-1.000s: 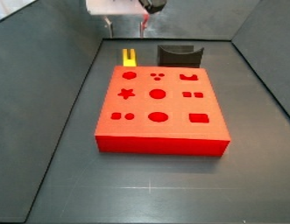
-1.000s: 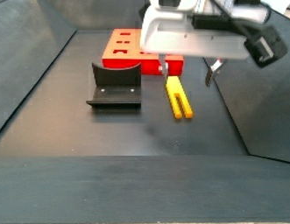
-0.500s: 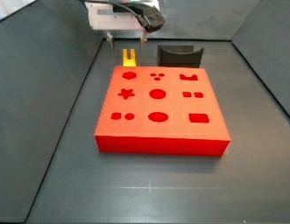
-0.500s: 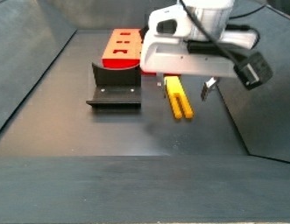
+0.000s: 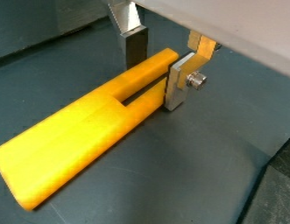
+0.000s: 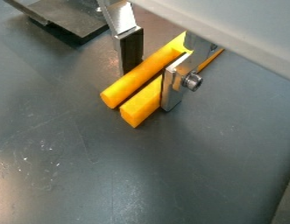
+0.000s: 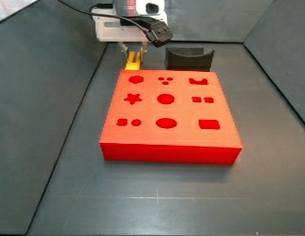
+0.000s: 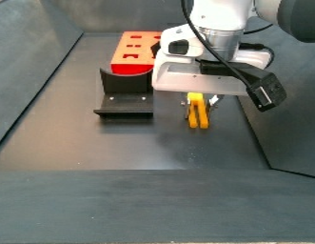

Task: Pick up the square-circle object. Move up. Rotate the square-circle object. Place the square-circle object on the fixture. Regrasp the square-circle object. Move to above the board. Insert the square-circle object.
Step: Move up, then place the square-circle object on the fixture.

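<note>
Yellow-orange plastic, the peg [image 5: 100,118] lies flat on the dark floor with the claw [image 5: 157,63] straddling its forked end: in both wrist views one silver finger [image 6: 127,44] stands on one side of the peg and the other finger [image 6: 175,83] on the opposite side, spread, with a little daylight visible at least on one side, so nothing is pinched yet. In a side view the peg [image 8: 198,111] pokes out from under the claw [image 8: 198,99], toward the camera. The fixture [image 8: 124,93] sits beside the claw, near but apart; the board [image 7: 167,114] starts just past the peg's end and runs away from the claw [image 7: 134,53]. The step in hand looks like the pickup. To do it well, I would settle low enough for the pads to bear on the peg's flat sides, keep the fingers square to its long axis, close evenly so it does not twist, and only then lift straight.
</note>
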You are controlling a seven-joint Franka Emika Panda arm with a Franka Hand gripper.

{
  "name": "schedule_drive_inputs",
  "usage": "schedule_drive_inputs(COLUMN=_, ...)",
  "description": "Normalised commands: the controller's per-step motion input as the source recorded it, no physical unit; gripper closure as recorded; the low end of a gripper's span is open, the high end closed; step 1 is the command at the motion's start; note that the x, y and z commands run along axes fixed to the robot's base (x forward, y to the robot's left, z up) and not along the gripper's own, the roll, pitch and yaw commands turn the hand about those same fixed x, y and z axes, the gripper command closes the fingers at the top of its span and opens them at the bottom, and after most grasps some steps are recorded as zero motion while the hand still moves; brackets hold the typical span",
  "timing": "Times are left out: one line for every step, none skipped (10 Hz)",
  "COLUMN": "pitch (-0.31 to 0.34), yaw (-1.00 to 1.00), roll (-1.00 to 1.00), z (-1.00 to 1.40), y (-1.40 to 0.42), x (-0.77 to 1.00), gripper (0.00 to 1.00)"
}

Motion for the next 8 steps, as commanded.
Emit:
schedule_drive_inputs(pitch=0.0, yaw=0.0, roll=0.0, z=0.83, y=0.0, x=0.0, gripper=1.0)
schedule_drive_inputs(pitch=0.009, yaw=0.0, roll=0.0, z=0.82, y=0.0, x=-0.01, gripper=1.0)
schedule_drive_inputs(pitch=0.031, yaw=-0.01, roll=0.0, z=0.69, y=0.0, x=-0.03, gripper=1.0)
schedule_drive_inputs(pitch=0.049, yaw=-0.01, roll=0.01, z=0.56, y=0.01, x=-0.02, gripper=1.0)
schedule_drive_inputs(pitch=0.056, yaw=-0.01, roll=0.02, z=0.46, y=0.01, x=-0.02, gripper=1.0)
schedule_drive_inputs(pitch=0.061, yaw=-0.01, roll=0.03, z=0.27, y=0.01, x=-0.02, gripper=1.0)
schedule_drive_inputs(pitch=0.0, yaw=0.0, roll=0.0, z=1.0, y=0.0, x=0.0, gripper=1.0)
schedule_drive_inputs(pitch=0.01, yaw=0.0, roll=0.01, z=1.0, y=0.0, x=0.0, gripper=1.0)
